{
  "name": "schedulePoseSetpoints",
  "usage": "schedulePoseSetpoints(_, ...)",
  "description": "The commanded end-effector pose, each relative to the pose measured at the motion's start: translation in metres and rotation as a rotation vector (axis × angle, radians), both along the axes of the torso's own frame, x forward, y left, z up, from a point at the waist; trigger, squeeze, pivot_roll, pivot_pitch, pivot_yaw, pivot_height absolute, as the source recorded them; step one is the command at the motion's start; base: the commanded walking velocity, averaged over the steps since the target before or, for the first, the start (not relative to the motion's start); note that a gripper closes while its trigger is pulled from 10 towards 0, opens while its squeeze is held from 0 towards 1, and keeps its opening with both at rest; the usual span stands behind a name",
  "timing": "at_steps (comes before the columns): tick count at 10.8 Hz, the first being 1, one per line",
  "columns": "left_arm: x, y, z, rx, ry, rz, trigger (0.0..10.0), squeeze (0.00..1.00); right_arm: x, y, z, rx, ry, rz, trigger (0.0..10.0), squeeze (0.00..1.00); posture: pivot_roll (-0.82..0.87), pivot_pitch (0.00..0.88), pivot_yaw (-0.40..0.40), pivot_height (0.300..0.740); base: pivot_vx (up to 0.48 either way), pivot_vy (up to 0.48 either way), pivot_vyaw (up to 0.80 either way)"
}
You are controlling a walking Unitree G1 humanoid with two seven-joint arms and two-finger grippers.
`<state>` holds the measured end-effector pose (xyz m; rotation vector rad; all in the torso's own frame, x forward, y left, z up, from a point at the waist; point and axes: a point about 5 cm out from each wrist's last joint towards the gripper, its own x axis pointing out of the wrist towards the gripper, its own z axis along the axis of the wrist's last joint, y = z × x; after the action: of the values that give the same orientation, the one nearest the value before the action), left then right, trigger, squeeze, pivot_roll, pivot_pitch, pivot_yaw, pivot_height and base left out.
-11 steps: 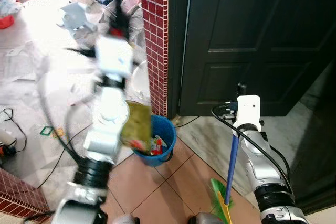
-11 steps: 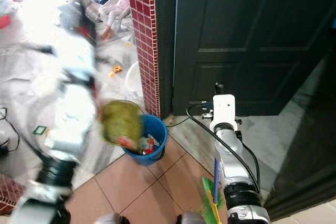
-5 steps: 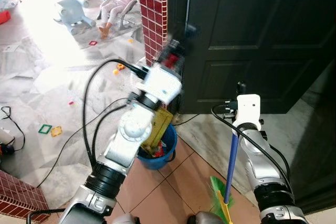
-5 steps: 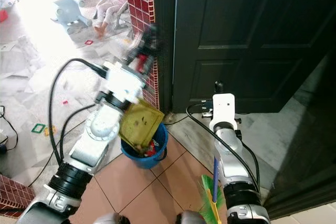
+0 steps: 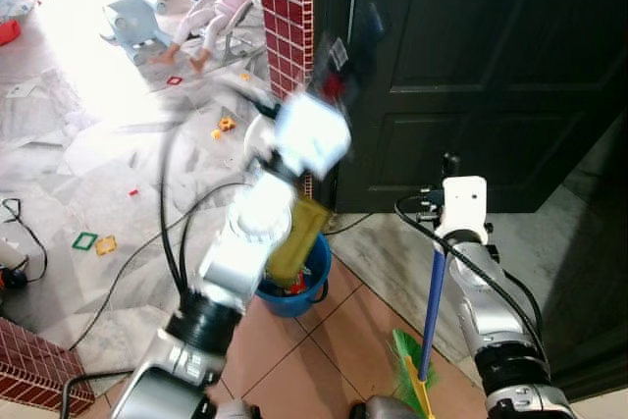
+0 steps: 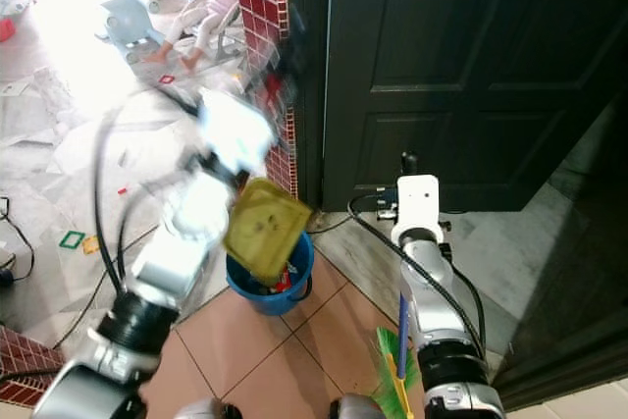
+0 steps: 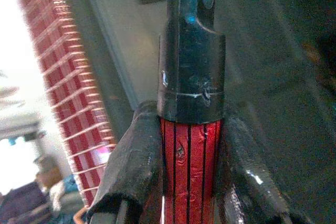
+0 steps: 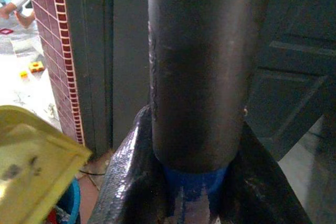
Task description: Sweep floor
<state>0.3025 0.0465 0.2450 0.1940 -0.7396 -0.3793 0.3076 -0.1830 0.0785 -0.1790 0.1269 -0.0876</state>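
My left gripper [image 7: 189, 145] is shut on the red and black handle of a yellow dustpan [image 6: 265, 230]. The left arm is raised and blurred in the eye views, and the dustpan hangs tilted over a blue bucket [image 5: 316, 270] that holds red and mixed litter. The bucket stands on the floor at the foot of a red-tiled pillar [image 5: 289, 26]. My right gripper [image 8: 191, 187] is shut on the blue handle of a broom [image 5: 433, 306]. The broom stands upright beside the right arm, with its green bristles [image 5: 405, 355] near the terracotta floor tiles.
A dark panelled door [image 5: 471, 66] is open behind the bucket and broom. Black cables [image 5: 128, 262] trail over the pale floor on the left. Small toys [image 5: 93, 240], a blue toy [image 5: 132, 22] and a figure in pink [image 5: 211, 9] lie farther back. A low brick edge [image 5: 34, 380] sits at the lower left.
My left arm has swung from the left across to the bucket, carrying the dustpan over it, and is still in motion. The right arm and broom have stayed put.
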Motion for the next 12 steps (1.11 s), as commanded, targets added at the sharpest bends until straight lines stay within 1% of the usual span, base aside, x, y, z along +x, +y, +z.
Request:
schedulePoseSetpoints(1, -0.003, 0.008, 0.030, -0.087, -0.091, 0.019, 10.0, 0.00, 0.003, 0.004, 0.005, 0.005, -0.028, 0.013, 10.0, 0.00, -0.12, 0.000, 0.034, 0.740, 0.000, 0.000, 0.00)
schedulePoseSetpoints(2, 0.001, 0.020, 0.043, -0.129, -0.116, 0.067, 10.0, 0.00, 0.003, 0.005, 0.006, 0.006, -0.029, 0.015, 10.0, 0.00, -0.11, 0.000, 0.035, 0.740, 0.000, 0.000, 0.00)
schedulePoseSetpoints(3, 0.004, 0.027, 0.052, -0.156, -0.124, 0.098, 10.0, 0.00, 0.004, 0.005, 0.006, 0.006, -0.030, 0.016, 10.0, 0.00, -0.11, 0.000, 0.034, 0.740, 0.000, 0.000, 0.00)
schedulePoseSetpoints(4, 0.006, 0.032, 0.057, -0.163, -0.132, 0.122, 10.0, 0.00, 0.004, 0.005, 0.006, 0.006, -0.031, 0.017, 10.0, 0.00, -0.11, 0.000, 0.034, 0.740, 0.000, 0.000, 0.00)
schedulePoseSetpoints(5, 0.010, 0.042, 0.068, -0.145, -0.166, 0.175, 10.0, 0.00, 0.005, 0.005, 0.007, 0.003, -0.033, 0.021, 10.0, 0.00, -0.10, 0.000, 0.033, 0.740, 0.000, 0.000, 0.00)
schedulePoseSetpoints(6, 0.011, 0.049, 0.074, -0.133, -0.184, 0.216, 10.0, 0.00, 0.006, 0.005, 0.008, 0.002, -0.034, 0.021, 10.0, 0.00, -0.09, 0.000, 0.032, 0.740, 0.000, 0.000, 0.00)
schedulePoseSetpoints(7, 0.011, 0.057, 0.081, -0.133, -0.206, 0.260, 10.0, 0.00, 0.005, 0.005, 0.008, 0.000, -0.034, 0.022, 10.0, 0.00, -0.07, 0.000, 0.034, 0.740, 0.000, 0.000, 0.00)
schedulePoseSetpoints(8, 0.010, 0.068, 0.087, -0.123, -0.231, 0.328, 10.0, 0.00, 0.005, 0.005, 0.007, 0.000, -0.033, 0.023, 10.0, 0.00, -0.07, 0.000, 0.034, 0.740, 0.000, 0.000, 0.00)
schedulePoseSetpoints(9, 0.010, 0.074, 0.087, -0.116, -0.232, 0.364, 10.0, 0.00, 0.004, 0.005, 0.006, 0.000, -0.031, 0.024, 10.0, 0.00, -0.06, 0.000, 0.033, 0.740, 0.000, 0.000, 0.00)
schedulePoseSetpoints(10, 0.011, 0.091, 0.081, -0.108, -0.212, 0.438, 10.0, 0.00, 0.004, 0.007, 0.005, 0.004, -0.027, 0.026, 10.0, 0.00, -0.06, 0.000, 0.035, 0.740, 0.000, 0.000, 0.00)
schedulePoseSetpoints(11, 0.011, 0.099, 0.076, -0.102, -0.199, 0.481, 10.0, 0.00, 0.003, 0.007, 0.004, 0.004, -0.026, 0.027, 10.0, 0.00, -0.06, 0.000, 0.034, 0.740, 0.000, 0.000, 0.00)
schedulePoseSetpoints(12, 0.013, 0.116, 0.061, -0.099, -0.138, 0.574, 10.0, 0.00, 0.003, 0.008, 0.004, 0.006, -0.025, 0.027, 10.0, 0.00, -0.07, 0.000, 0.035, 0.740, 0.000, 0.000, 0.00)
